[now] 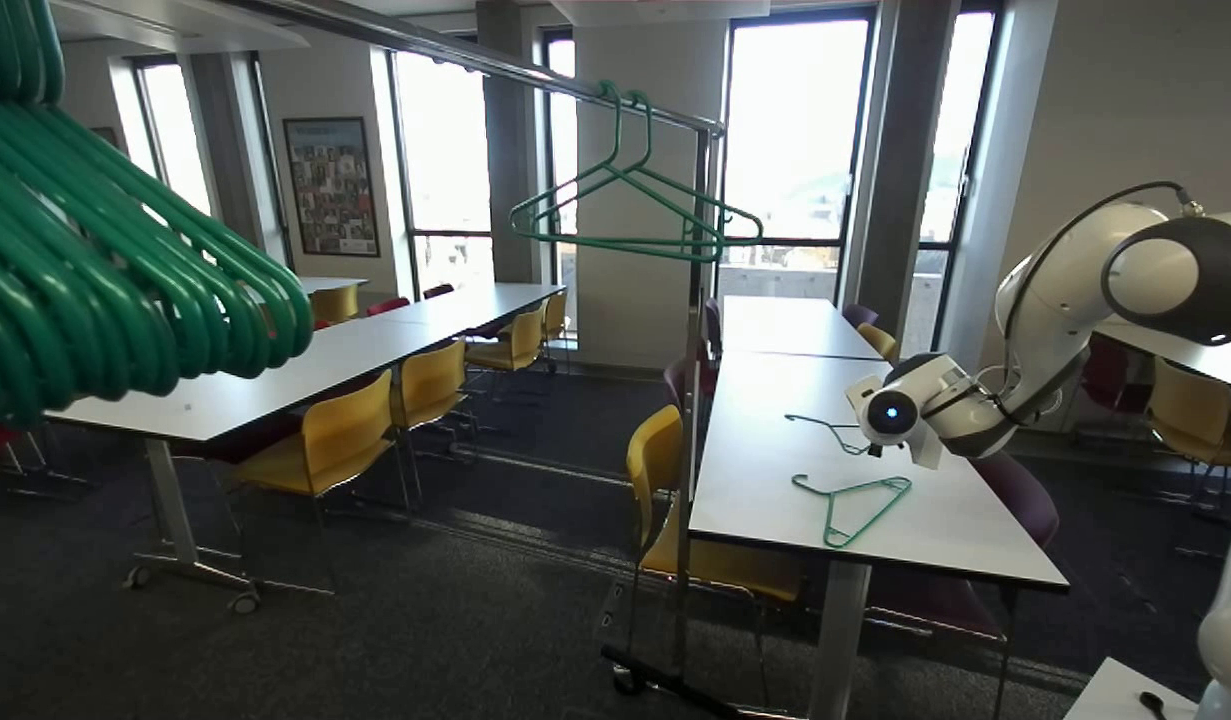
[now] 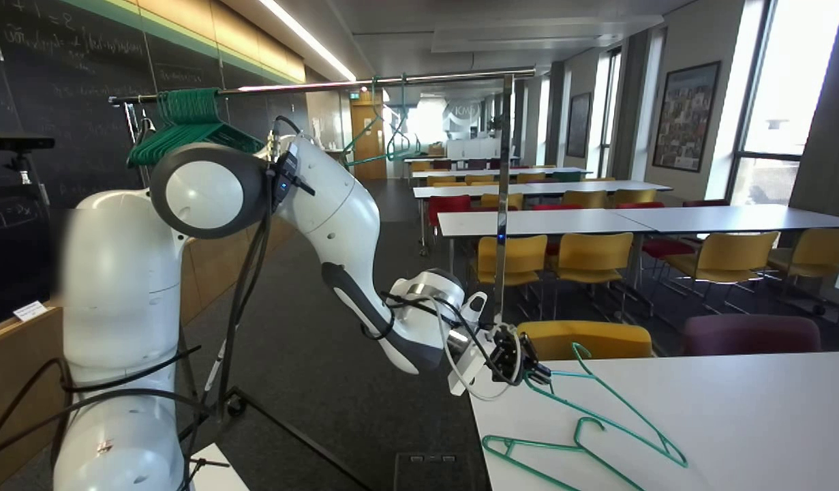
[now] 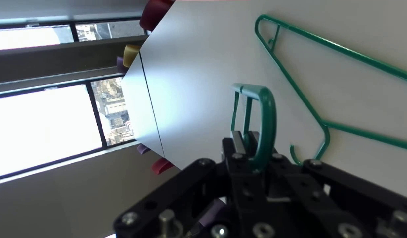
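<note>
Pinching a hanger (image 3: 268, 115) close to one corner, my fingers (image 3: 237, 142) stand narrow, with only its thin green plastic between them. The rest of it reaches out over the table (image 1: 765, 400); whether its far end touches the top, I cannot tell. That off-centre hold is my main worry: most of the weight likely sits to one side, so the hanger could twist or droop in my grip, and a quick move would make it worse. The bars look smooth and rounded, so they may slip as well. A second hanger (image 3: 339, 49) lies flat on the table nearby, its hook close to my fingers in the wrist view; should my load sag or I sweep low, the two could catch and drag along together. A post (image 2: 504, 184) rises near me in an exterior view, though the depth there is hard to judge, and a careless turn that way could knock the hanger against it. A chair (image 2: 583, 337) at the table's edge is another thing my hanger's hook might snag.
</note>
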Tool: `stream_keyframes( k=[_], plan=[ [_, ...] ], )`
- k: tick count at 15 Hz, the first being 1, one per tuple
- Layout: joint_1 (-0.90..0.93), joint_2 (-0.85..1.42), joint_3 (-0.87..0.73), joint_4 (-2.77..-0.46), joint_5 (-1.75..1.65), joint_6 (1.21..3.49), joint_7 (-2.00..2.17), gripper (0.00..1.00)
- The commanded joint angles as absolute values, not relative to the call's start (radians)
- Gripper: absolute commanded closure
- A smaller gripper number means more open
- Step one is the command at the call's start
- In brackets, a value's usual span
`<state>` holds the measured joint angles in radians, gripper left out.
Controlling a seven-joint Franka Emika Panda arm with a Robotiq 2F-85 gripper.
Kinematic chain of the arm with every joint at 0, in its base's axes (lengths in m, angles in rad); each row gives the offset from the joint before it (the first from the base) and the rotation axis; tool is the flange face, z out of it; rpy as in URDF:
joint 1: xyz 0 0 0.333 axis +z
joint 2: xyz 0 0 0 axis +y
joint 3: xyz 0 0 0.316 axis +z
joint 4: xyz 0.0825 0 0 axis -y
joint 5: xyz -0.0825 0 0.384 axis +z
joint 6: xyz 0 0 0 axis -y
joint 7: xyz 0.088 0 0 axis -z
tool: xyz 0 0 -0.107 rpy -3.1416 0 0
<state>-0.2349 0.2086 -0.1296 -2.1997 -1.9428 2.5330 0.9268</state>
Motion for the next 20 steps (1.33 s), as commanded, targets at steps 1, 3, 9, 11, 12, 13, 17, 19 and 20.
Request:
stream_keyframes(
  k=[1, 3, 9, 11, 12, 13, 17, 19, 20],
  plan=[
    [-0.234, 0.212, -0.126, -2.2, -1.917, 2.534, 0.922, 0.91],
    [-0.233, 0.217, -0.123, -2.199, -1.904, 2.535, 0.922, 0.91],
    [-0.208, 0.192, -0.115, -2.219, -1.966, 2.454, 0.946, 0.98],
    [-0.198, 0.215, -0.11, -2.216, -1.984, 2.42, 0.954, 0.98],
    [-0.194, 0.226, -0.109, -2.216, -1.991, 2.405, 0.951, 0.98],
    [-0.192, 0.244, -0.108, -2.213, -1.996, 2.392, 0.952, 0.98],
    [-0.194, 0.318, -0.107, -2.2, -2.007, 2.344, 0.95, 0.98],
    [-0.204, 0.363, -0.107, -2.189, -1.995, 2.334, 0.941, 0.98],
    [-0.209, 0.385, -0.106, -2.18, -1.994, 2.33, 0.942, 0.98]
  ],
)
